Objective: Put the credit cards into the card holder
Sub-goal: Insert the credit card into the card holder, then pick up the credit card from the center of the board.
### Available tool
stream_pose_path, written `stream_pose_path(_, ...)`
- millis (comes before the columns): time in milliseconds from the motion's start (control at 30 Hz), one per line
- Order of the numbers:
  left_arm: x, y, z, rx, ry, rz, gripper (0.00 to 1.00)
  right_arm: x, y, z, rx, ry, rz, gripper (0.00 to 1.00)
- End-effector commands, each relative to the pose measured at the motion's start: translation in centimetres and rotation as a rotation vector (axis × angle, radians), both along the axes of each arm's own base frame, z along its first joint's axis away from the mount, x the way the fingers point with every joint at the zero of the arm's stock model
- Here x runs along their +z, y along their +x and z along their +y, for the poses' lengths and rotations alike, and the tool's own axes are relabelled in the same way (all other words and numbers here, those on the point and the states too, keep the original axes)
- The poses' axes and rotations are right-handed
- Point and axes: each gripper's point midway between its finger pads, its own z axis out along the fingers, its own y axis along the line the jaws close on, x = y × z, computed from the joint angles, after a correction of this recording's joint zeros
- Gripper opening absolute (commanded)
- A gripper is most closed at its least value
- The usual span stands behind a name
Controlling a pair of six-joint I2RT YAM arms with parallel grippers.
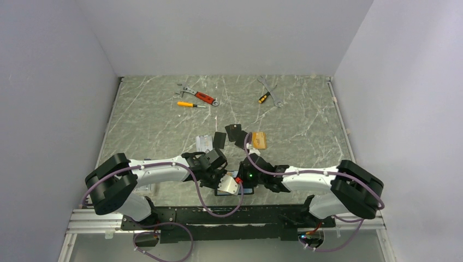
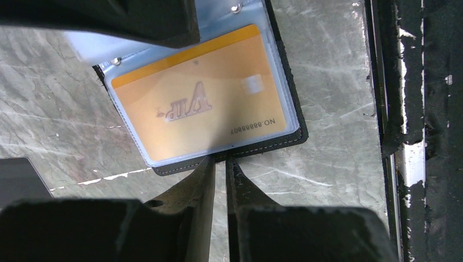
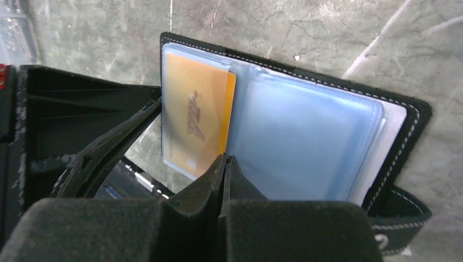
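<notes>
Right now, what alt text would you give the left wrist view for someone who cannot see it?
A gold-orange VIP card sits inside a clear sleeve of the open black card holder, which lies on a grey marbled table. The left end effector has its narrowly parted tips at the holder's edge.

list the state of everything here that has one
card holder: open, strap undone
gold card: inside a clear sleeve
other sleeves: look empty
loose cards: on the table, not in yet
left gripper: jaws pinching the card holder's edge
right gripper: jaws shut, nothing seen held
</notes>
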Motion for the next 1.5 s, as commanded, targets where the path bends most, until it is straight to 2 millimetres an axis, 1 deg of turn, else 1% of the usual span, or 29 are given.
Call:
stream_pose_path(0, -1.2, -1.6, 1.6, -0.013, 0.071, 0.061, 0.17, 1.5, 0.1, -1.0, -0.02, 0.029, -0.026, 0.0)
stream_pose_path(133, -1.0, -1.5, 1.5, -0.01, 0.067, 0.059, 0.16, 1.4, 0.4, -0.8, -0.021, 0.026, -0.025, 0.0)
stream_pose_path(333, -0.8, -1.4, 1.3, -0.011, 0.063, 0.056, 0.16, 0.6, 0.5, 0.6, 0.011, 0.026, -0.001, 0.0)
stream_pose_path(500, -0.8, -1.3, 1.0, -0.012, 0.058, 0.06, 0.16, 1.2, 0.9, 1.7, 0.031, 0.047, -0.013, 0.0)
stream_pose_path(600, -0.6, -1.3, 0.8, -0.012, 0.054, 0.062, 0.16, 1.8, 1.1, 2.0, 0.036, 0.05, -0.024, 0.0)
stream_pose_path(733, -0.2, -1.0, 1.0, -0.003, 0.061, 0.057, 0.17, 1.7, 1.0, 1.2, 0.027, 0.025, -0.021, 0.0)
stream_pose_path(800, 0.4, -0.7, 1.5, 0.024, 0.061, 0.065, 0.22, 1.9, 0.7, 0.3, 0.008, 0.018, -0.025, 0.0)
stream_pose_path(867, 1.2, 0.0, 2.3, 0.062, 0.06, 0.078, 0.26, 2.3, 0.6, -0.7, -0.013, 0.02, -0.034, 0.05)
stream_pose_path(900, 1.7, 0.6, 2.8, 0.089, 0.059, 0.083, 0.28, 2.1, 0.8, -1.7, -0.04, -0.001, -0.042, 0.09)
stream_pose_path(933, 2.3, 1.1, 3.2, 0.113, 0.057, 0.086, 0.32, 2.2, 0.8, -2.4, -0.055, -0.002, -0.044, 0.12)
stream_pose_path(967, 3.1, 1.7, 3.6, 0.142, 0.049, 0.089, 0.41, 2.3, 0.9, -3.0, -0.07, -0.005, -0.049, 0.14)
stream_pose_path(1000, 4.0, 2.4, 4.0, 0.171, 0.036, 0.088, 0.56, 2.5, 1.1, -3.6, -0.082, -0.006, -0.056, 0.17)
stream_pose_path(1033, 5.1, 3.0, 4.4, 0.195, 0.019, 0.081, 0.93, 2.9, 1.4, -4.1, -0.092, 0.0, -0.069, 0.19)
stream_pose_path(1067, 6.2, 3.7, 4.7, 0.22, 0.002, 0.063, 0.99, 3.4, 1.8, -4.6, -0.106, 0.002, -0.084, 0.23)
stream_pose_path(1100, 7.2, 4.5, 5.0, 0.245, -0.01, 0.041, 0.99, 3.7, 2.1, -5.2, -0.118, 0.0, -0.094, 0.26)
stream_pose_path(1200, 10.5, 7.1, 5.7, 0.319, -0.027, -0.074, 1.0, 5.7, 4.0, -6.4, -0.152, 0.027, -0.139, 0.32)
stream_pose_path(1300, 14.5, 11.1, 6.7, 0.453, -0.037, -0.255, 0.99, 8.2, 6.1, -7.4, -0.179, 0.034, -0.211, 0.44)
stream_pose_path(1333, 16.1, 12.6, 7.3, 0.513, -0.038, -0.312, 0.99, 9.0, 6.8, -7.8, -0.192, 0.027, -0.237, 0.48)
stream_pose_path(1367, 17.3, 13.5, 7.9, 0.558, -0.044, -0.339, 0.99, 9.9, 7.6, -8.4, -0.218, 0.029, -0.258, 0.53)
stream_pose_path(1400, 18.5, 15.0, 8.7, 0.621, -0.067, -0.373, 0.99, 10.5, 8.3, -8.9, -0.244, 0.04, -0.269, 0.65)
stream_pose_path(1433, 19.1, 16.3, 9.9, 0.702, -0.082, -0.399, 0.99, 11.0, 9.1, -9.5, -0.275, 0.058, -0.282, 0.76)
stream_pose_path(1467, 18.7, 17.1, 10.9, 0.737, -0.069, -0.4, 0.97, 11.4, 9.5, -9.7, -0.285, 0.094, -0.284, 0.87)
